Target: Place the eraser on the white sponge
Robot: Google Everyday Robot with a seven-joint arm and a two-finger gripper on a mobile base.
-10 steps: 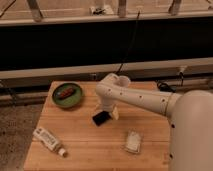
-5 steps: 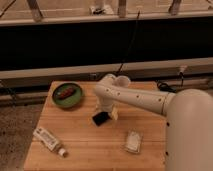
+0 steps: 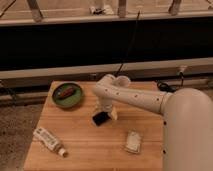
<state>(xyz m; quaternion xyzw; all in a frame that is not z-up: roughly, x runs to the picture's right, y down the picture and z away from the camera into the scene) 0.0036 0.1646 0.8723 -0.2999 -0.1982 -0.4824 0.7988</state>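
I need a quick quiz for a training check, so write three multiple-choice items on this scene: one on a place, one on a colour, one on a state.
1. Where is the sponge?
A) on the plate
B) on the table, right of the eraser and nearer the camera
C) on the floor

2. What colour is the plate?
A) green
B) blue
C) white

3. How does the eraser lie?
A) on the sponge
B) on the table, apart from the sponge
C) on the plate

Key:
1 B, it sits on bare wood to the lower right of the eraser.
2 A, its rim shows green.
3 B, wood shows between the two, and the pincer stands close at the eraser's right edge.
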